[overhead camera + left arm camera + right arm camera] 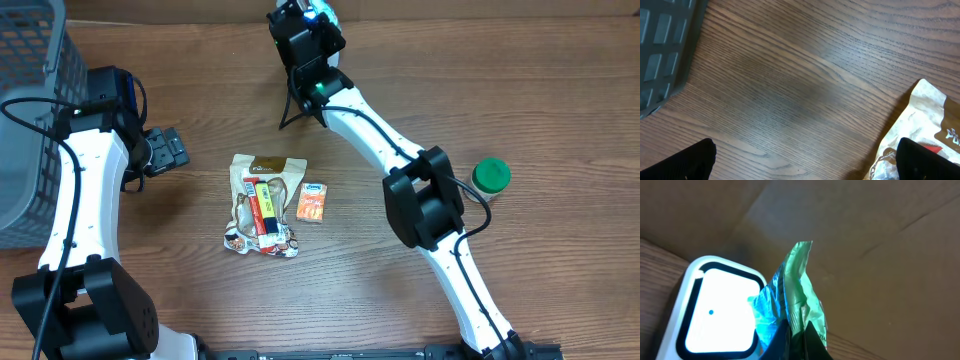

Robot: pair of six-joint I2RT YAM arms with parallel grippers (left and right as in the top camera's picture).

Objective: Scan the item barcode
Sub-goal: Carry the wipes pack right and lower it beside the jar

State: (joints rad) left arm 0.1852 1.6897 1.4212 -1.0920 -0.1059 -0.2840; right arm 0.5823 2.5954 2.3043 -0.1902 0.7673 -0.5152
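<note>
Right gripper (305, 40), closed tight on a green foil packet (795, 290), holds it upright at the table's far edge. The lit scanner window (715, 315) lies just beside the packet, so its barcode face probably needs turning that way. Left gripper (165, 150), fully spread and empty, hovers near the snack pouch (262, 203), well away from the scanner.

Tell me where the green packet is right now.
The green packet is pinched in the right gripper, beside the lit white scanner in the right wrist view; top centre overhead.
</note>
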